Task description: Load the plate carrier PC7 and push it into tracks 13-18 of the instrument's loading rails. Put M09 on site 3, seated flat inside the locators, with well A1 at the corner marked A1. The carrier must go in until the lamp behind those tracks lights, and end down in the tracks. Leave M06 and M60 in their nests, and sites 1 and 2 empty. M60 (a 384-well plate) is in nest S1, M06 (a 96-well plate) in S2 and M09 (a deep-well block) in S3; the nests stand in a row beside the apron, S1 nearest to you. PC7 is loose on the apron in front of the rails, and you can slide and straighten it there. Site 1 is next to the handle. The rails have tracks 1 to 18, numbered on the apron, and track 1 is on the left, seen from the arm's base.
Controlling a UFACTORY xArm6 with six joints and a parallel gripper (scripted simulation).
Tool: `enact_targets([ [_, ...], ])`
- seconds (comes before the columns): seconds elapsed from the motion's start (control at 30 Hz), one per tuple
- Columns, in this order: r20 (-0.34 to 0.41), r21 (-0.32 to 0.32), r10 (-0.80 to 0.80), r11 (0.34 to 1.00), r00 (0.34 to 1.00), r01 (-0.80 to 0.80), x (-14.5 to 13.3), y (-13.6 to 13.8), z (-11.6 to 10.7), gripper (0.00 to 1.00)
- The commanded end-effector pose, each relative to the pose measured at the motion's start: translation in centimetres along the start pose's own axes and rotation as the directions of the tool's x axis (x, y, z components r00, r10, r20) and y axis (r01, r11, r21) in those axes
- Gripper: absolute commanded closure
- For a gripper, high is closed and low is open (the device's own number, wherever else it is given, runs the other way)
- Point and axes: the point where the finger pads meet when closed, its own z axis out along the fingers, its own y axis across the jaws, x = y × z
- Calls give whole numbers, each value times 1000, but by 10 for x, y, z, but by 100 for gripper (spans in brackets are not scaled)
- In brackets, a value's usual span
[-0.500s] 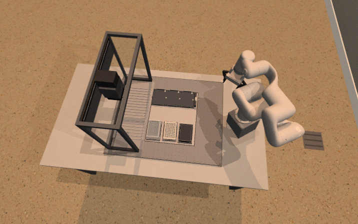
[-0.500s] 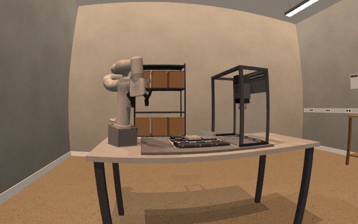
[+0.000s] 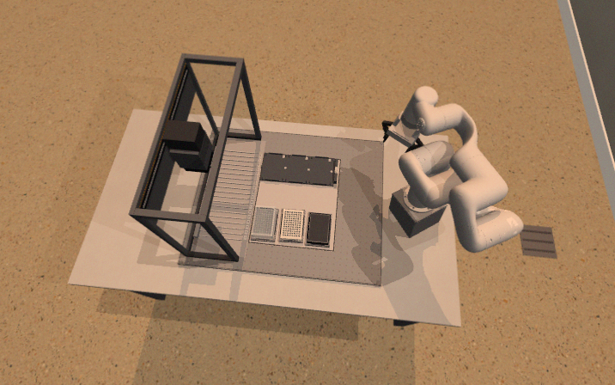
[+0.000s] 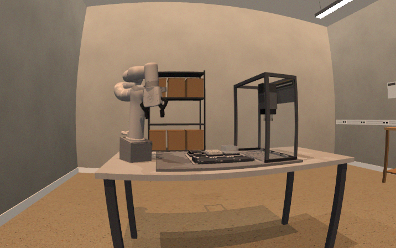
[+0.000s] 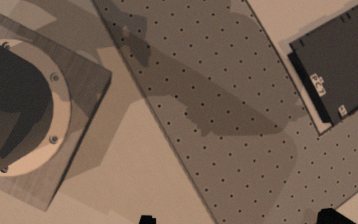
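Lying loose on the apron, carrier PC7 (image 3: 296, 170) (image 4: 223, 159) (image 5: 336, 70) has its outer end towards the arm's base, and its sites are empty. Across the bare apron strip from it, M09 (image 3: 264, 223) (image 4: 229, 148) stands in the nest nearest the rails, then M06 (image 3: 291, 224) (image 4: 213, 152), then dark M60 (image 3: 319, 228) (image 4: 196, 153). The rails (image 3: 233, 181) begin just past PC7's far end. The wrist view alone makes the PC7 label readable; it shows none of the three plates, while the exterior view brings out M09's pale, taller body. Well apart from PC7, on the arm's side, the hand (image 3: 399, 138) (image 4: 154, 113) (image 5: 239, 218) hangs above the bench (image 3: 271, 290) (image 4: 204, 176) (image 5: 135, 165), fingers spread fully, gripping and touching nothing

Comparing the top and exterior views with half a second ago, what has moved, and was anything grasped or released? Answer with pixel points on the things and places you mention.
Nothing visibly changed. The gripper (image 3: 399, 137) (image 4: 154, 115) (image 5: 239, 219) is open and holds nothing, its arm in the same pose. PC7 (image 3: 296, 169) (image 4: 223, 159) (image 5: 337, 65) stayed on the apron, and M60 (image 3: 319, 228), M06 (image 3: 291, 224) and M09 (image 3: 264, 222) in their nests.
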Motion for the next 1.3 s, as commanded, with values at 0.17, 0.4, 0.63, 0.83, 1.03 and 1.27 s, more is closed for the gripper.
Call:
enact_targets([
  [0.17,-1,6,-14,1000,1000,14,3,10,-16,0],
  [0.4,-7,27,-42,999,999,42,9,31,-38,0],
  [0.63,-9,46,-72,996,997,73,12,44,-48,0],
  [0.83,-10,55,-89,994,996,89,17,65,-61,0],
  [1.03,-10,64,-106,992,994,106,23,86,-70,0],
  [1.27,-10,71,-123,990,992,124,31,109,-76,0],
])
